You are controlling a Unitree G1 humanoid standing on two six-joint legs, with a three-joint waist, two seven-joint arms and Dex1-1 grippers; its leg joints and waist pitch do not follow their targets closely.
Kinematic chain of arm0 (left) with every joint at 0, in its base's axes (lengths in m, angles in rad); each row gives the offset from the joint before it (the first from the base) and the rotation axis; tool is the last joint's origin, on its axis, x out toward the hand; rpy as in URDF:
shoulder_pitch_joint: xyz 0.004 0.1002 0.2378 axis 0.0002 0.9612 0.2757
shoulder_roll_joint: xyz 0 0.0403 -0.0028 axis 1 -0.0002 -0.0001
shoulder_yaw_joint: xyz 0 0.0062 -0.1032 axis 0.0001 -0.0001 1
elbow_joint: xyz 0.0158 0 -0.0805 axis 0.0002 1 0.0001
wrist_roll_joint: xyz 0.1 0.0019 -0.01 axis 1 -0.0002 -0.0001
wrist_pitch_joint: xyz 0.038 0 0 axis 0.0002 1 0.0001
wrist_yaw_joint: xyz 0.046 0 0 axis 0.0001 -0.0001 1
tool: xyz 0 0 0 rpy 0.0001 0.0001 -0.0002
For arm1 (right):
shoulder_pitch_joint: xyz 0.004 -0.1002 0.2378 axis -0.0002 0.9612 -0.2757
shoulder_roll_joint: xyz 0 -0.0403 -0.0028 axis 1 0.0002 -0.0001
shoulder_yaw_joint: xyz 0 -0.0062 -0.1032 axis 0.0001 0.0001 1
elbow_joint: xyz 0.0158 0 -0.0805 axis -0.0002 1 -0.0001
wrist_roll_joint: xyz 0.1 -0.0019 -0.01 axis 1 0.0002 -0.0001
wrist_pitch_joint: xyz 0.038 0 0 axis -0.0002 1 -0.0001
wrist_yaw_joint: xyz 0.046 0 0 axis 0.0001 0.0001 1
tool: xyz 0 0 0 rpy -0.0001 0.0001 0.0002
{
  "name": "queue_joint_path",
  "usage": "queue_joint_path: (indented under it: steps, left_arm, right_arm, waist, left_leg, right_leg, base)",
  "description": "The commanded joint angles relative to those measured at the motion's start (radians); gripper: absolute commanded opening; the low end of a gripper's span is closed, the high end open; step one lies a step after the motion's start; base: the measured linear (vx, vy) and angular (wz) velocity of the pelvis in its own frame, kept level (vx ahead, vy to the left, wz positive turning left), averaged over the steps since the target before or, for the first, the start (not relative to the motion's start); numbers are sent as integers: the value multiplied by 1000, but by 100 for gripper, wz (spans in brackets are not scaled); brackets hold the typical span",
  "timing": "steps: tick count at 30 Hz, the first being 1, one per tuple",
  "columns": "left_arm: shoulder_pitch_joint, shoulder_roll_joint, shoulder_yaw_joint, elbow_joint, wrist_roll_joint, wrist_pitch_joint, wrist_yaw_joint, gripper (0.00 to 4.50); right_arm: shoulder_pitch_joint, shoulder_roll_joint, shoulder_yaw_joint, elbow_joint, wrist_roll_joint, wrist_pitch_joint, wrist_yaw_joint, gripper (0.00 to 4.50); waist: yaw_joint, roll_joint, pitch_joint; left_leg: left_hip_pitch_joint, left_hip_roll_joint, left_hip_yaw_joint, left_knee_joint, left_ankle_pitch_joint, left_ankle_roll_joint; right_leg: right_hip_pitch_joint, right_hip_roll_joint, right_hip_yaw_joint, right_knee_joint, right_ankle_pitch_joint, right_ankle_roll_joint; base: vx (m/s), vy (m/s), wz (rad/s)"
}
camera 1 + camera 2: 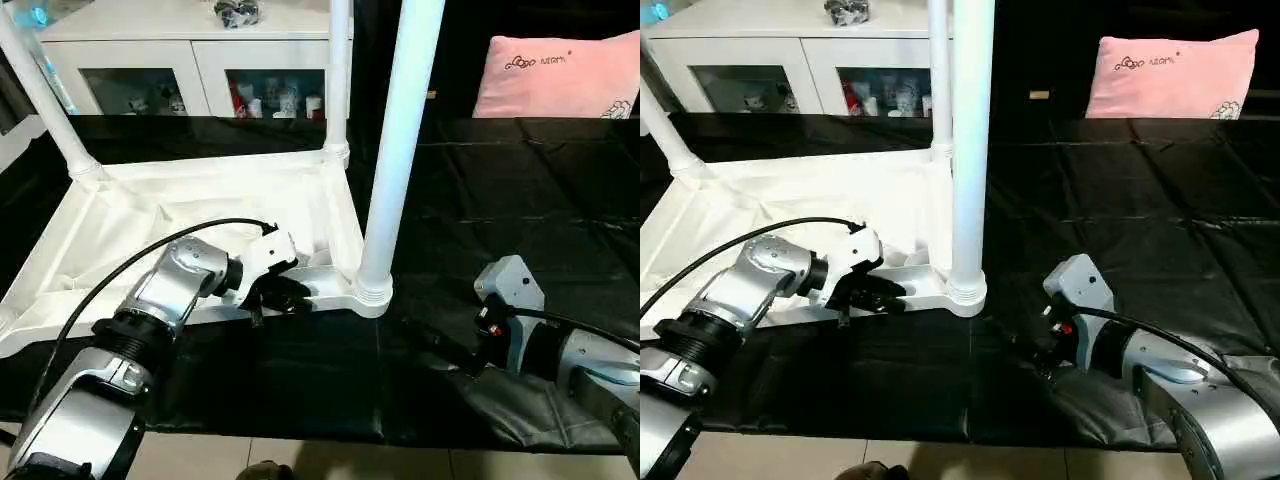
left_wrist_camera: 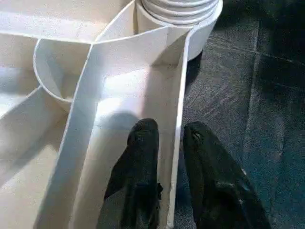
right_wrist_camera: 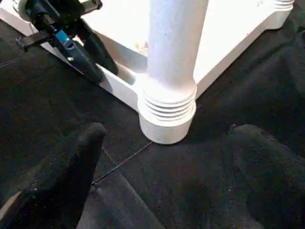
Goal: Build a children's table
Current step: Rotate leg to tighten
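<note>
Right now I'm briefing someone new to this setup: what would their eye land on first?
The upside-down white tabletop on the black cloth, with a tall white leg standing in its near corner socket. Next, the left gripper pinching the tabletop's near rim beside that leg, while the right gripper hovers open above the cloth nearby.

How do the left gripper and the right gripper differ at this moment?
The left gripper pinches the tabletop's near rim, one finger on each side; the right gripper holds nothing. The left is nearly closed; the right stands wide open, facing the nearest leg. Both have black fingers.
</note>
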Motion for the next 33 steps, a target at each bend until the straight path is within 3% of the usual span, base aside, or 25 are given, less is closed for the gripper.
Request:
queue_joint_path:
  steps: [1,2,7,15,18,20,25,33]
  left_arm:
    - [-17,4,-5,13,17,-12,-3,66]
    - [-17,4,-7,18,21,-15,-1,41]
    - [-22,0,-6,30,19,-25,0,8]
    - [-21,-5,7,23,-5,-52,-43,8]
    - [-20,-1,-3,32,24,-90,-15,8]
    - [-21,-5,-3,38,28,-81,-15,47]
    - [-22,-19,8,35,26,-93,4,92]
    - [-29,-39,15,44,17,-103,15,92]
  right_arm:
    - [-6,-10,7,-11,9,11,5,450]
    - [-6,-10,7,-11,9,11,5,450]
    - [-9,-9,8,-8,9,10,5,450]
    - [-11,-9,11,-6,7,9,6,450]
    - [-12,-8,13,-5,7,9,6,450]
    - [-11,-9,14,-6,7,9,7,450]
    - [-15,-8,16,-2,7,8,8,450]
    - [-17,-6,20,1,6,4,8,450]
  waist:
    - [-2,-12,-65]
    - [-2,-12,-66]
    - [-2,-13,-66]
    - [-4,-13,-67]
    - [-3,-13,-67]
    - [-3,-14,-67]
    - [-1,-14,-64]
    - [-1,-14,-63]
  left_leg:
    - [47,66,-26,-69,-194,34]
    - [48,67,-26,-69,-195,32]
    - [46,67,-27,-70,-194,32]
    - [46,67,-26,-66,-178,48]
    - [47,68,-26,-67,-180,46]
    - [47,67,-26,-66,-182,44]
    - [47,68,-26,-68,-207,34]
    - [48,68,-27,-71,-244,7]
  right_leg:
    - [15,-56,19,-65,-6,-260]
    - [16,-57,19,-65,-5,-261]
    - [17,-57,18,-64,0,-262]
    - [18,-58,18,-62,24,-271]
    - [17,-56,18,-62,20,-270]
    - [18,-56,18,-61,22,-270]
    - [17,-58,20,-65,-18,-269]
    - [14,-59,22,-69,-70,-254]
  base:
    - [0,0,0]
    - [0,0,0]
    - [0,0,0]
    - [0,0,0]
    - [0,0,0]
    - [0,0,0]
    - [0,0,0]
    - [0,0,0]
